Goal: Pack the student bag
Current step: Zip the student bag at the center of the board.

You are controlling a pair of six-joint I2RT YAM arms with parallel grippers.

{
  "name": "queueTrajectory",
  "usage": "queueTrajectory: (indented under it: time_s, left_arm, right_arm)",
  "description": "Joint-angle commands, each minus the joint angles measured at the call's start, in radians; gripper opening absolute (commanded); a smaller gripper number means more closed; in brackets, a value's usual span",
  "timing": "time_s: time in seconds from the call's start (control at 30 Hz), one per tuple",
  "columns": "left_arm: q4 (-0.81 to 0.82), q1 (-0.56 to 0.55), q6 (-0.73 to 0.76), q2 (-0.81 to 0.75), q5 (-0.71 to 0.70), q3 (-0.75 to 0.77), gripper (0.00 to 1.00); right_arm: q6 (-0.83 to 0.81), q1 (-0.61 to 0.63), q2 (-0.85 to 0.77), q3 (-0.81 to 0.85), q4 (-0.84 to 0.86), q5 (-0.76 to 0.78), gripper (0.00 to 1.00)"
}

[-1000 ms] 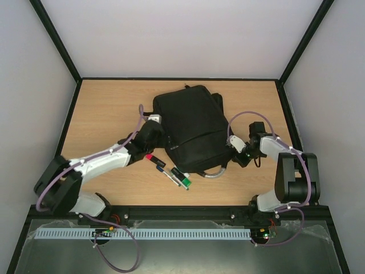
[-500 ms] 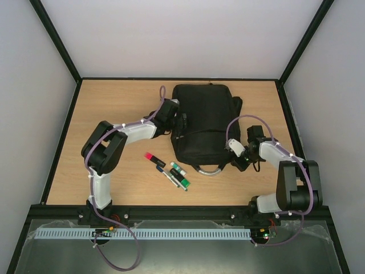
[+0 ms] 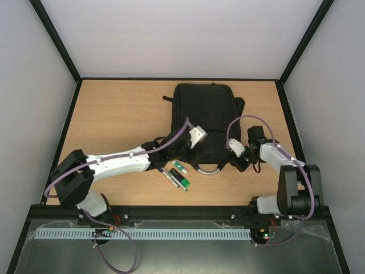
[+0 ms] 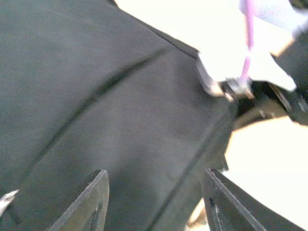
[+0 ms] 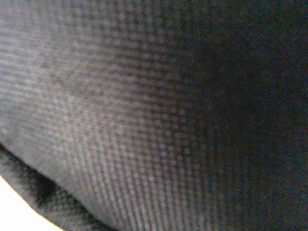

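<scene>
The student bag (image 3: 204, 114) is lying flat on the bench (image 3: 114, 114), towards the far side and a little right of centre. Its long sides are running away from the arms and its grey loop handle (image 3: 208, 170) is curling out from the near edge.

The left arm is reaching across from the near left corner to the bag's near left corner. In its wrist view the left pincer (image 4: 154, 202) is hovering just over the black cloth. Its fingers (image 4: 96, 202) are standing partly apart and are gripping nothing that shows. A dark seam is crossing the fabric ahead of them.

The right arm is bending in from the right, with the right pincer (image 3: 235, 161) pressing against the bag's near right corner, just beside the loop handle. It is closed tight. Its own camera is showing nothing but woven black fabric at very close range, so whether a fold of the bag is nipped between the fingers cannot be told.

On the bare wood near the bag's near left corner, a green-capped marker (image 3: 184, 182) and a thin pen (image 3: 169, 175) are lying side by side, just on the near side of the left forearm and apart from the bag.
</scene>
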Motion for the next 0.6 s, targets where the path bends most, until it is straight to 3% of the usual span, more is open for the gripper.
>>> queueTrajectory:
  time_s: [0.0, 0.57]
  left_arm:
    - [-0.137, -0.061, 0.195, 0.085, 0.03, 0.019, 0.55]
    - [-0.129, -0.155, 0.403, 0.285, -0.148, 0.212, 0.53]
  right_arm:
    - [0.015, 0.011, -0.019, -0.001, -0.059, -0.038, 0.01]
    - [0.018, 0.011, -0.022, -0.019, -0.062, -0.042, 0.01]
